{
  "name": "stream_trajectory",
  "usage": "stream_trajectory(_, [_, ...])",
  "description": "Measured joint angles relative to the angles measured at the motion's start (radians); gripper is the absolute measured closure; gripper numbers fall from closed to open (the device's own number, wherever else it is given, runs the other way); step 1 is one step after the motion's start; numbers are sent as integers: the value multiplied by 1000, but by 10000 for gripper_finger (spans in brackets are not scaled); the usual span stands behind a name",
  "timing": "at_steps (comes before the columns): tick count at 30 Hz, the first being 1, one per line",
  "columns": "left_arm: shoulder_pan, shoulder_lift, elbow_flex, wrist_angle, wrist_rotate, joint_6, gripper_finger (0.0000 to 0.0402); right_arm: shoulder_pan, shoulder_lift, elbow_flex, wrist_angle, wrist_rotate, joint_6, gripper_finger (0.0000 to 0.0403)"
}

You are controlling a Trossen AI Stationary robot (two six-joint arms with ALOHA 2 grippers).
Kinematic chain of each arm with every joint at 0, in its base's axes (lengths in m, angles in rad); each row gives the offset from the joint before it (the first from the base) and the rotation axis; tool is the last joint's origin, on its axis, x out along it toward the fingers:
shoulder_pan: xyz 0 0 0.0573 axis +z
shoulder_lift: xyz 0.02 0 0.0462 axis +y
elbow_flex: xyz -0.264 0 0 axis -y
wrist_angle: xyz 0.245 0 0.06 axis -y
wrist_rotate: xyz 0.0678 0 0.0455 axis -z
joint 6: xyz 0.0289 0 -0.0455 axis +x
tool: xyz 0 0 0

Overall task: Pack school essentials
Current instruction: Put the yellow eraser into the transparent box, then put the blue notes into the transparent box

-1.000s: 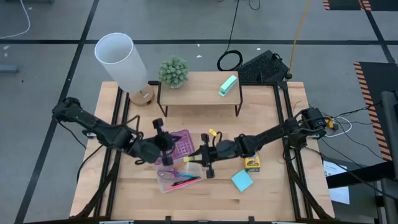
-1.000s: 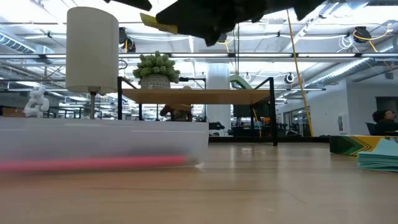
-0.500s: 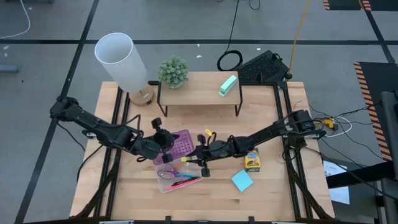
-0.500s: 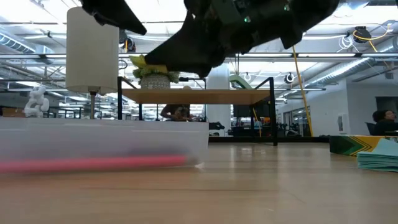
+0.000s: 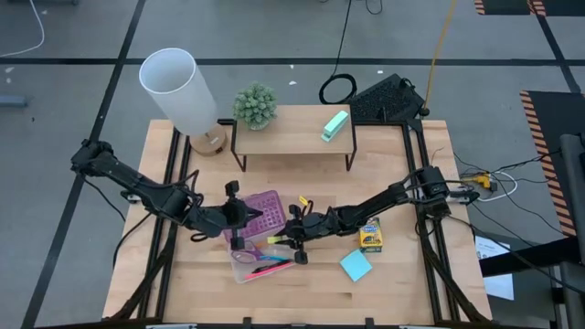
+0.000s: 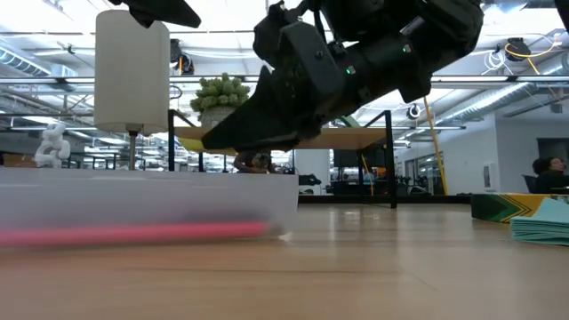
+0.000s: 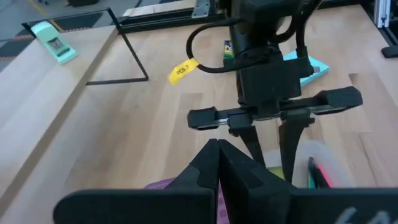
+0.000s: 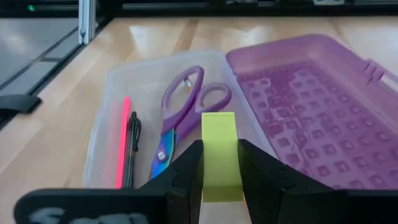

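The right claw (image 8: 219, 163) is clamped on a small yellow eraser (image 8: 219, 155), holding it just above the open clear case (image 8: 102, 134) that lies near the middle of the counter (image 5: 411, 274). In the right wrist view the eraser sits between the two dark fingers, over the case's tray. Inside the tray lie the purple-handled scissors (image 8: 180, 112), a pink pencil (image 8: 123, 140) and a black pen (image 8: 133, 146), side by side. The purple lid (image 8: 311, 99) is swung open, lying flat beside the tray.

From above, the right claw (image 5: 297, 239) hangs at the case's 3 o'clock edge. The left claw (image 5: 239, 219) hovers over the purple lid at about 10 o'clock from the case; its fingers are pressed together, gripping nothing, as the left wrist view shows.

The yellow-green crayon box (image 5: 370, 238) rests on the counter at 3 o'clock from the case, and the blue sticky-note pad (image 5: 356, 266) lies just beside it toward 7 o'clock. A mint-green block (image 5: 335, 125) sits on the raised shelf (image 5: 292, 137) at 12 o'clock, with a potted plant (image 5: 255, 105) and a white lamp (image 5: 178, 89) toward 11 o'clock.
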Motion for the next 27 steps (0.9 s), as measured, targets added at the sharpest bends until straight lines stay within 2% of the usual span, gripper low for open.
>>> stream_trajectory(16, [0, 0, 0, -4, 6, 6, 392, 4, 0, 1, -63, -49, 0, 313])
stream_trajectory(27, [0, 0, 0, -2, 6, 5, 392, 3, 0, 1, -80, -42, 8, 235])
